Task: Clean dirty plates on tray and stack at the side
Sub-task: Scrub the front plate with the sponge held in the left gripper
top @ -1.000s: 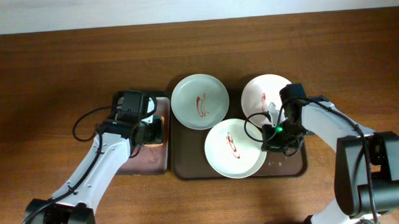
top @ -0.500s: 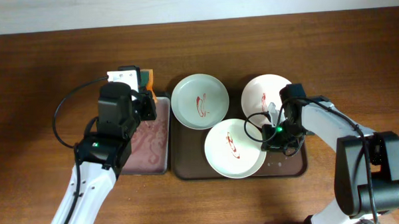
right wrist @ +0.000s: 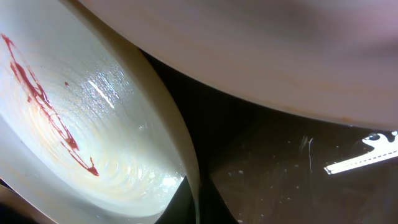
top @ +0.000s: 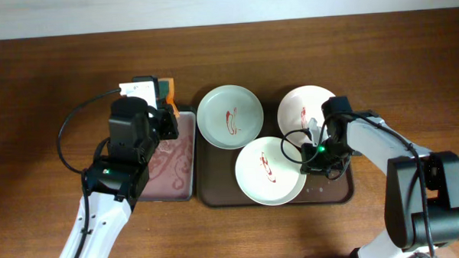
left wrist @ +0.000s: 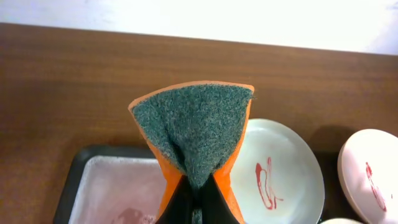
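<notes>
Three plates with red sauce streaks lie on the dark brown tray [top: 216, 192]: a mint one [top: 229, 117] at back left, a pinkish one [top: 299, 110] at back right, a white one [top: 268, 170] in front. My left gripper [top: 164, 104] is shut on an orange sponge [top: 165, 90] with a green scouring face and holds it in the air over the back edge of the small tray. In the left wrist view the sponge [left wrist: 193, 134] stands pinched between my fingers [left wrist: 196, 208], the mint plate [left wrist: 280, 174] behind it. My right gripper [top: 311, 153] is shut on the white plate's right rim [right wrist: 81, 124].
The smaller pinkish-grey tray [top: 173, 169], wet and stained, sits left of the dark tray and also shows in the left wrist view [left wrist: 112, 186]. The pinkish plate's underside [right wrist: 280, 56] overhangs the dark tray floor [right wrist: 292, 180] beside my right fingers [right wrist: 196, 208]. Bare wooden table lies all round.
My left gripper has lifted the sponge off the small tray and raised it toward the back. The right arm and the plates have not moved.
</notes>
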`<state>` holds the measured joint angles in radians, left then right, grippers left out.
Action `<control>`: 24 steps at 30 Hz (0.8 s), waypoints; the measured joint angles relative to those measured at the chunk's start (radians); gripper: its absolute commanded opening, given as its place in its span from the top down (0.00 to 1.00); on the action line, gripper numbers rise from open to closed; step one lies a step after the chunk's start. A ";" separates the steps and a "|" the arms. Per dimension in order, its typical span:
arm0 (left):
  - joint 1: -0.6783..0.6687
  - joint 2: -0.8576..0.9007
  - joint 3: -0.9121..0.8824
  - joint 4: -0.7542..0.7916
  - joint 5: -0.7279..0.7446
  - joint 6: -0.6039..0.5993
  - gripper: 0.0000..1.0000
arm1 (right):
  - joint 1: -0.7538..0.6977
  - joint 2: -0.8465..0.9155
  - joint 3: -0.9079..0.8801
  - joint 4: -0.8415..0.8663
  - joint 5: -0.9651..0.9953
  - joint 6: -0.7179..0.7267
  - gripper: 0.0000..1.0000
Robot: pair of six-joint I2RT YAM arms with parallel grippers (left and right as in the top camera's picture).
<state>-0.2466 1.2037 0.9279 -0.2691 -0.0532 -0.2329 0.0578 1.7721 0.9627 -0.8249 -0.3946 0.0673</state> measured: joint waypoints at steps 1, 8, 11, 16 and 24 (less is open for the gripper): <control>0.000 0.002 0.001 -0.024 0.000 0.000 1.00 | 0.000 0.000 0.000 0.000 0.000 0.000 0.96; 0.000 0.208 0.003 -0.189 0.004 -0.027 1.00 | 0.000 0.000 0.000 0.000 0.000 0.000 0.96; 0.000 0.323 0.003 -0.240 0.024 -0.049 1.00 | 0.000 0.000 0.000 -0.001 0.000 0.000 0.96; -0.002 0.333 0.040 -0.243 0.183 -0.056 1.00 | 0.000 0.000 0.000 -0.005 0.000 0.000 0.96; -0.259 0.390 0.084 -0.068 0.457 -0.112 1.00 | 0.000 0.000 0.000 -0.005 0.000 0.000 0.96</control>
<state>-0.5056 1.5940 1.0119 -0.3367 0.4038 -0.3450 0.0578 1.7721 0.9627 -0.8295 -0.3950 0.0673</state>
